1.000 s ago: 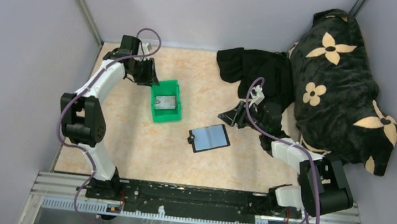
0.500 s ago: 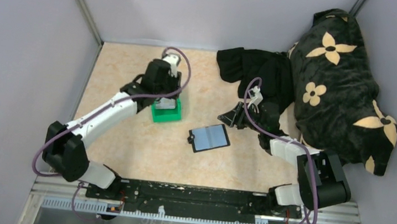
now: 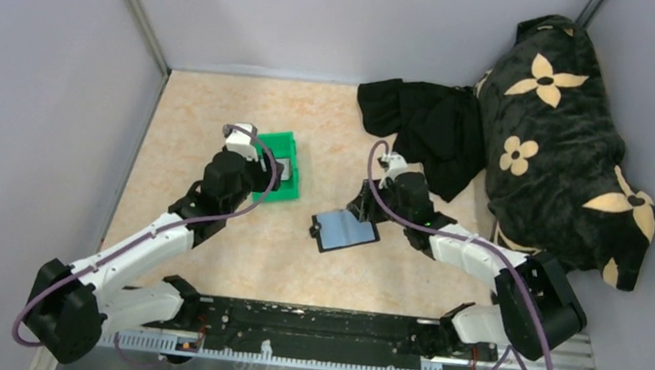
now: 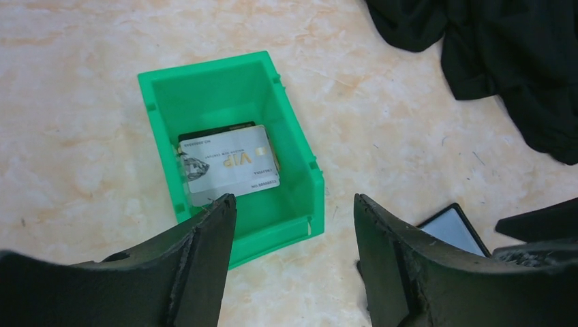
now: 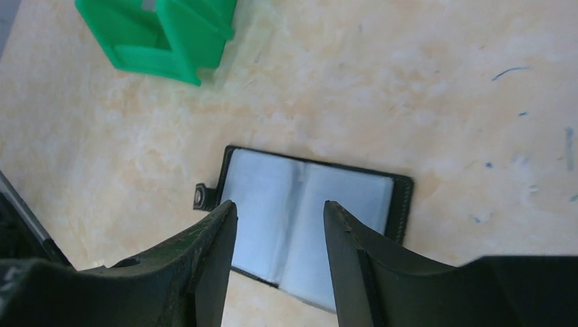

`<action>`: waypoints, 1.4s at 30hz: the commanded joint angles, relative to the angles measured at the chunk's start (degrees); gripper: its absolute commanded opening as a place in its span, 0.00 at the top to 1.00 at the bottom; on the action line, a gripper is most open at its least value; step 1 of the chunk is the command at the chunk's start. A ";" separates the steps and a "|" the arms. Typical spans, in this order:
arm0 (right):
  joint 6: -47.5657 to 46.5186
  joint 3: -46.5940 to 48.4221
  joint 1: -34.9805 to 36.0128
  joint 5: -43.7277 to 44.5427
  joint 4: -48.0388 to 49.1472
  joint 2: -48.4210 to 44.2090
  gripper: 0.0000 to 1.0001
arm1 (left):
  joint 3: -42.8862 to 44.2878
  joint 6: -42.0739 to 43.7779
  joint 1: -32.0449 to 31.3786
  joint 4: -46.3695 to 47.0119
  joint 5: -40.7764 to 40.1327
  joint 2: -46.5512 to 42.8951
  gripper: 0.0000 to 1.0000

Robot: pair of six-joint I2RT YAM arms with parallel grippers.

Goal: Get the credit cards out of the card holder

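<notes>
Pale lilac walls enclose a beige marbled tabletop; flowered dark cushion in far-right corner.

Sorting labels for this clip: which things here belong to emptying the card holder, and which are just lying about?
Belongs to the job:
- credit cards, stacked in the green bin
- card holder, lying open

Just lying about:
- black cloth
- flowered black cushion

The pale credit card in the green bin reads "VIP"; smaller print is illegible.
</notes>
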 commanded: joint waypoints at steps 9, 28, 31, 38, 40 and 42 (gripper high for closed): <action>-5.84 8.99 26.90 18.85 -7.71 8.45 0.56 | -7.06 -3.39 -1.69 7.13 0.05 0.05 0.29; -2.98 17.03 11.45 16.09 -7.26 23.28 1.00 | -7.45 -5.34 -1.81 7.61 -0.54 0.60 0.31; -4.32 18.37 9.14 16.85 -6.40 22.11 1.00 | -6.70 -6.10 -1.86 6.71 0.31 1.41 0.32; -6.47 22.27 8.96 17.47 -8.91 16.28 0.97 | -7.00 -7.69 -1.86 6.65 1.12 0.95 0.33; -5.39 21.01 8.96 16.87 -7.05 13.93 0.88 | -7.09 -8.07 -1.88 6.66 1.13 0.73 0.33; -4.60 18.86 8.92 17.09 -5.00 11.51 0.79 | -7.18 -8.15 -1.88 6.58 1.42 0.42 0.33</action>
